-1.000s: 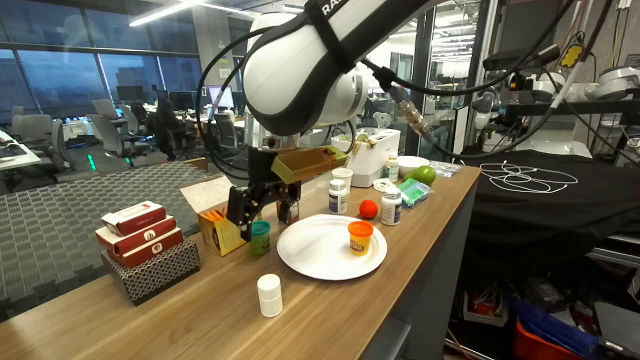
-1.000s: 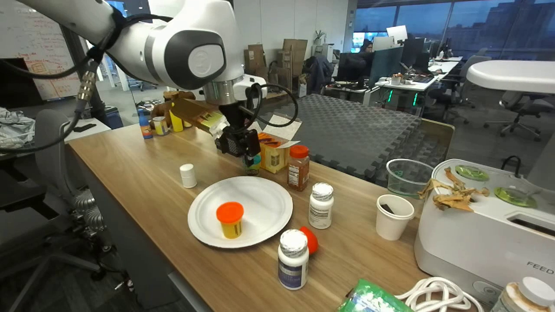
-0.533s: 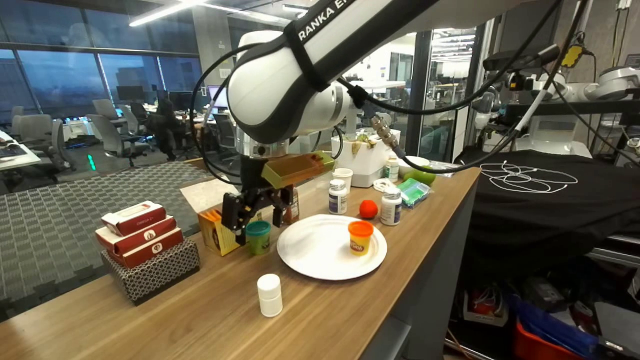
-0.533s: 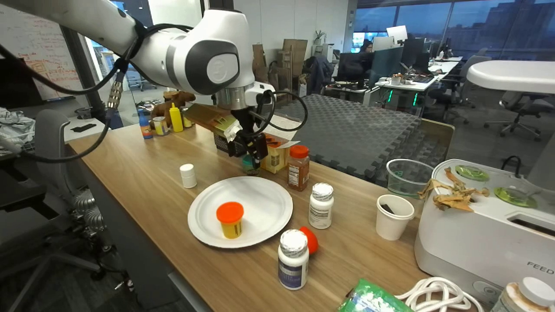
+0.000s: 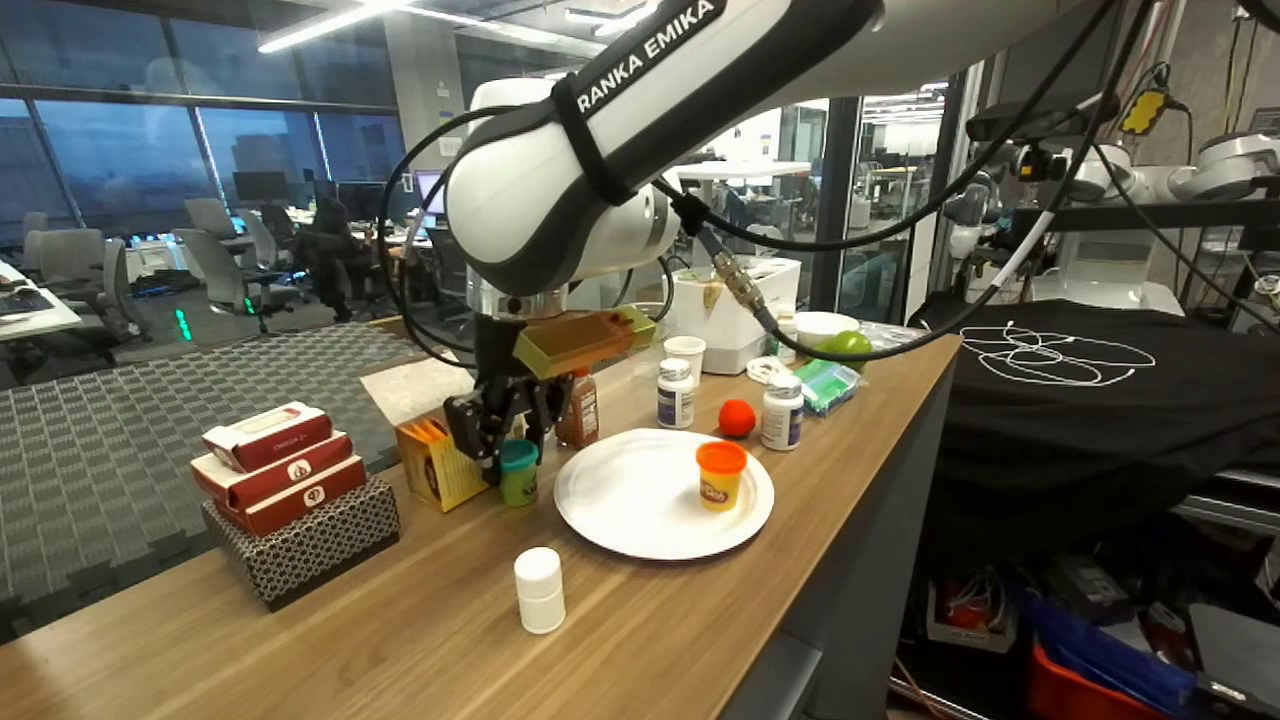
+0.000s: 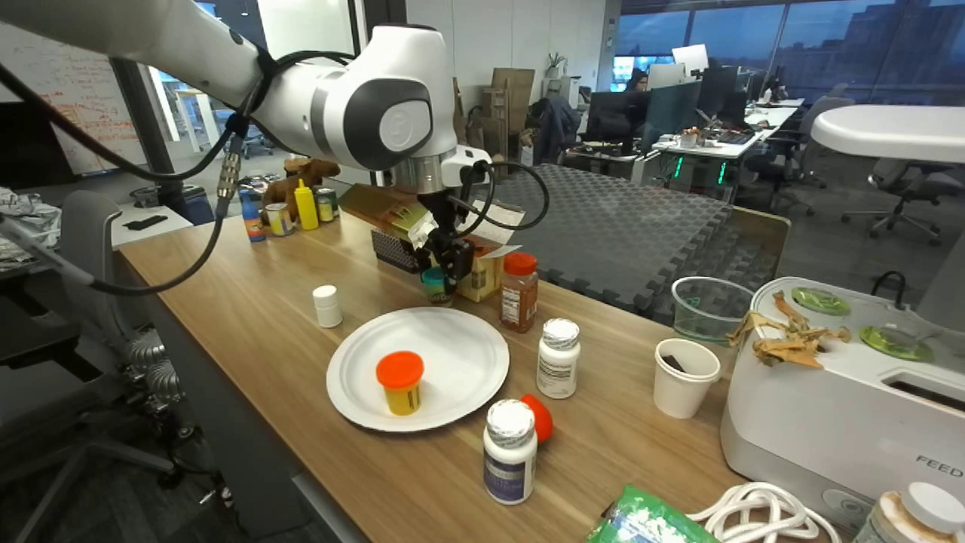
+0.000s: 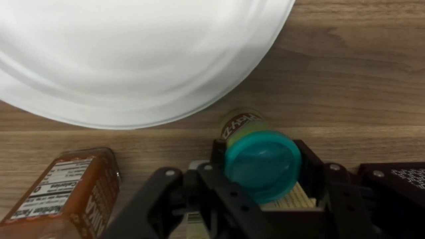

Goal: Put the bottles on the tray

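Wrist view: green bottle [image 7: 261, 166] clamped between the jaws of the end effector [image 7: 260, 152].

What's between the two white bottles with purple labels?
A round red thing, maybe a ball: both exterior views show it between one white bottle and the other white bottle.

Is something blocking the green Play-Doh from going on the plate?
Nothing visible: only wooden tabletop shows between the green Play-Doh tub and the white plate. The orange-lidded tub stands on the plate's opposite side.
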`<state>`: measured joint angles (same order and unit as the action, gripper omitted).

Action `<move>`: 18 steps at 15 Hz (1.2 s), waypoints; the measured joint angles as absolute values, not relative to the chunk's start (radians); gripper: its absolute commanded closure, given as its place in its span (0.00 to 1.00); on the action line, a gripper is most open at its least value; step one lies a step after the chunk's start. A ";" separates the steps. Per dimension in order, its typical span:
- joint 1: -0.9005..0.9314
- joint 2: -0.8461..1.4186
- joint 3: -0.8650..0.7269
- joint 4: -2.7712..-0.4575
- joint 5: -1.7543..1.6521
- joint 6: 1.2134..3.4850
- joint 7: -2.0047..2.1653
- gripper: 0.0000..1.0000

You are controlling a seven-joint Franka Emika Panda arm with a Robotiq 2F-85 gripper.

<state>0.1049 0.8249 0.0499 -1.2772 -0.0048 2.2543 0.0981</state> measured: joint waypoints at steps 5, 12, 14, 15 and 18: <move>0.111 0.821 0.049 -1.263 -0.012 2.255 0.098 0.72; 0.139 0.666 0.047 -1.474 -0.017 2.306 0.117 0.72; 0.147 0.602 0.044 -1.569 -0.022 2.335 0.132 0.72; 0.149 0.570 0.042 -1.617 -0.027 2.351 0.140 0.72; 0.152 0.459 0.027 -1.768 -0.051 2.405 0.174 0.72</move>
<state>0.1524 0.4594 0.0274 -1.7684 -0.0515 2.4049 0.1741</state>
